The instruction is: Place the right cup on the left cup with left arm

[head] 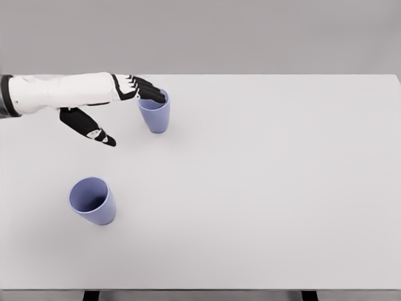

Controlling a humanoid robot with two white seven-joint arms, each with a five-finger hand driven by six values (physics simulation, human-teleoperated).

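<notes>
Left robot hand [119, 106] enters from upper left of frame, fingers [147, 91] spread and resting over the rim of the upper cup [155, 115]; thumb hangs apart below, so no closed grasp. That cup stands upright on the white tabletop [263, 188], upper centre-left. Second blue cup [93, 200] stands upright at lower left, well apart.

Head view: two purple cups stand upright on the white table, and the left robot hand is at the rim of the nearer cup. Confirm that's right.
One detail is wrong. The head view shows the left robot hand at the rim of the farther cup, not the nearer cup, which stands apart. Both purple cups do stand upright on the white table.
</notes>
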